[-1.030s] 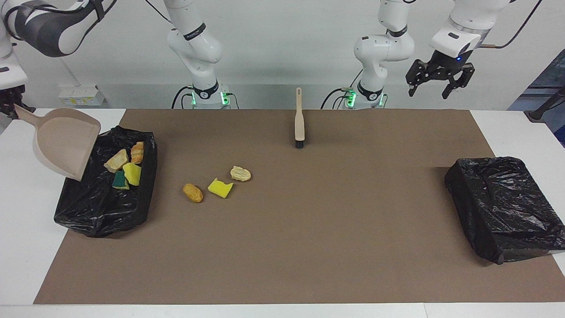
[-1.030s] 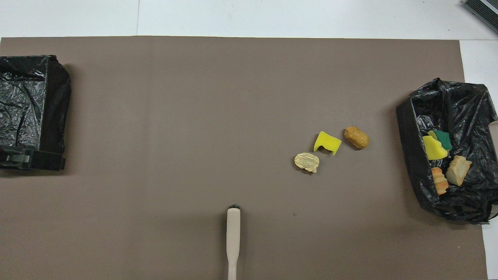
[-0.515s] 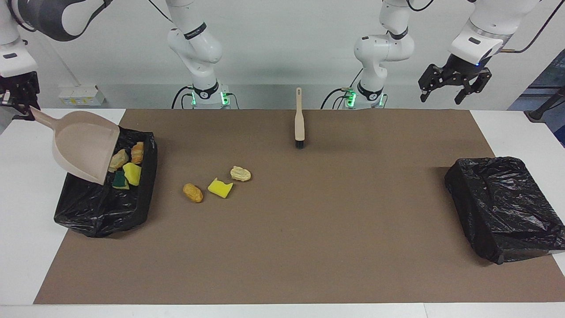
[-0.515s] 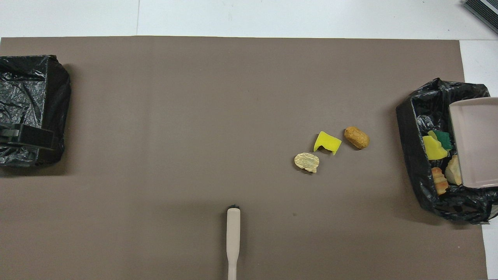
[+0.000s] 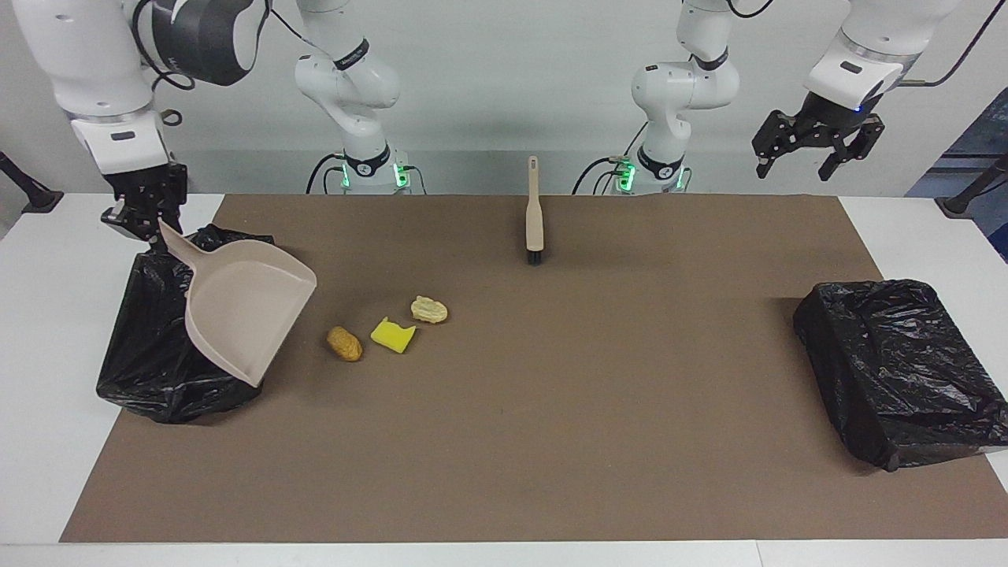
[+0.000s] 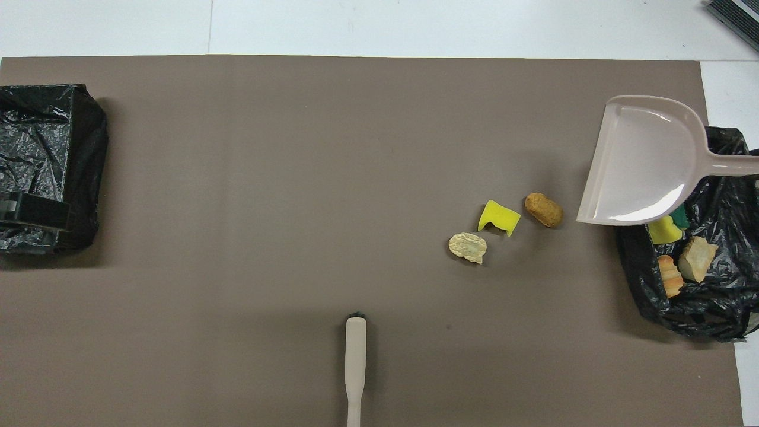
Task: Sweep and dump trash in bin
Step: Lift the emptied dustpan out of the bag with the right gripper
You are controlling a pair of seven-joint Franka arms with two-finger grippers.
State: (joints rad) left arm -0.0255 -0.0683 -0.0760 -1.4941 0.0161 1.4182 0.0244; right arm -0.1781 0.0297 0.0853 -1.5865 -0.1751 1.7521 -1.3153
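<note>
R gripper: clenched on dustpan handle, frame left, pan tilted over bin.
L gripper: released, waiting upper right.
Trash: three scraps w/ brush idle.

A white table carries a large brown mat. On the mat lie a beige brush, a brown bread-like lump, a yellow sponge piece and a pale tan lump. A black bag-lined bin sits at the right arm's end, another black bag-lined bin at the left arm's end.
</note>
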